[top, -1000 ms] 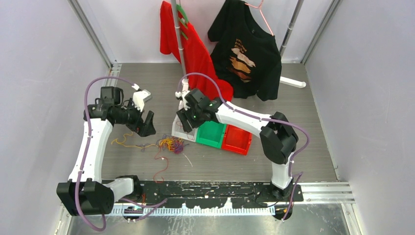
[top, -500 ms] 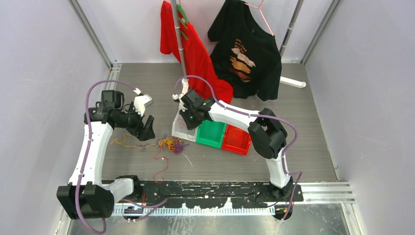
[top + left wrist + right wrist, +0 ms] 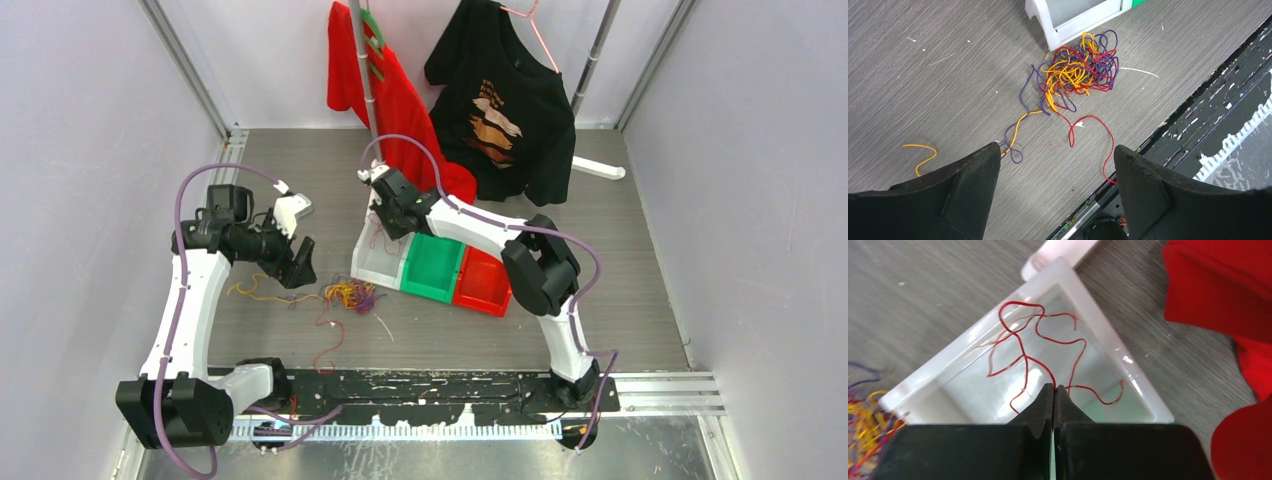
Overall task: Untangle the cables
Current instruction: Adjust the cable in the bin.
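A tangle of red, yellow and purple cables (image 3: 350, 294) lies on the table near the white bin's front corner, and the left wrist view shows this tangle (image 3: 1078, 70) ahead of the fingers. My left gripper (image 3: 300, 240) hovers to its left, open (image 3: 1057, 148), nothing between the jaws. A loose yellow cable (image 3: 923, 152) lies by its left finger; a red strand (image 3: 1093, 130) trails toward the table edge. My right gripper (image 3: 385, 215) hangs over the white bin (image 3: 375, 262), shut (image 3: 1054, 386) on a red cable (image 3: 1020, 347) that dangles into the bin (image 3: 1098, 325).
A green bin (image 3: 432, 272) and a red bin (image 3: 482, 285) adjoin the white one. A red shirt (image 3: 400, 110) and a black shirt (image 3: 510, 110) hang on a rack at the back; the red shirt (image 3: 1218, 285) reaches close to my right gripper.
My right gripper closed on the red cable and moved back and slightly down over the white bin. My left gripper barely shifted and stayed open.
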Available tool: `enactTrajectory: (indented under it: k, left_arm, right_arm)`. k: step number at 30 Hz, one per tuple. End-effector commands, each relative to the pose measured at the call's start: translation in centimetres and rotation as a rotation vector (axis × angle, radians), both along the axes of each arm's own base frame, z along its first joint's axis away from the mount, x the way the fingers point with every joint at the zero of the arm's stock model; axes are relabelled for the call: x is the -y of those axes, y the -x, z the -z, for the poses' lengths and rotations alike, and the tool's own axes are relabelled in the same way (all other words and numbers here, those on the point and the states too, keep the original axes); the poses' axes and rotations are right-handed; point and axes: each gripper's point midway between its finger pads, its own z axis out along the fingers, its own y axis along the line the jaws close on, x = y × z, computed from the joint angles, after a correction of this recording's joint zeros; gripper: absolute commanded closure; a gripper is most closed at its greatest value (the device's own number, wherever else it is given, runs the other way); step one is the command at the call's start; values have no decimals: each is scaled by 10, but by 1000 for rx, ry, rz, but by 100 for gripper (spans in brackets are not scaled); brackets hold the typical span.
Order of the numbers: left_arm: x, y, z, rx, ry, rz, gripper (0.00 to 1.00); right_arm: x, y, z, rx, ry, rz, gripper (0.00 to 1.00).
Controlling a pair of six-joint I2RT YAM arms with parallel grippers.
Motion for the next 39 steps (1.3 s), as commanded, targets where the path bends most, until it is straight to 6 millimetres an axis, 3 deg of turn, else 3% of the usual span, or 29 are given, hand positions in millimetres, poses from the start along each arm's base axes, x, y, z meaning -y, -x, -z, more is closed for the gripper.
enactTrajectory:
  k: [1,3,7,10,17,23,31,39]
  left_arm:
    - [1,1,-9,44,4,19,17]
    - [0,1,-9,44,1,19,17]
    - [3,4,-6,34,11,34,16]
    - [4,8,-3,17,16,57,15]
    - [4,10,2,-28,18,70,15]
    - [4,13,-1,-24,9,93,15]
    - [4,14,2,-40,9,116,14]
    - [4,20,2,-49,2,134,14]
  right_arm:
    - [-2,-28,-2,113,23,30,99]
    - [0,-29,4,123,40,23,97]
    - [3,-28,6,128,49,15,78]
    - [3,-26,-16,145,17,24,58]
    - [8,-16,-63,140,-29,40,37]
    - [24,-11,-95,151,-60,139,29]
    - [37,-4,-108,119,-195,295,26]
    - [119,-8,-81,134,-116,652,28]
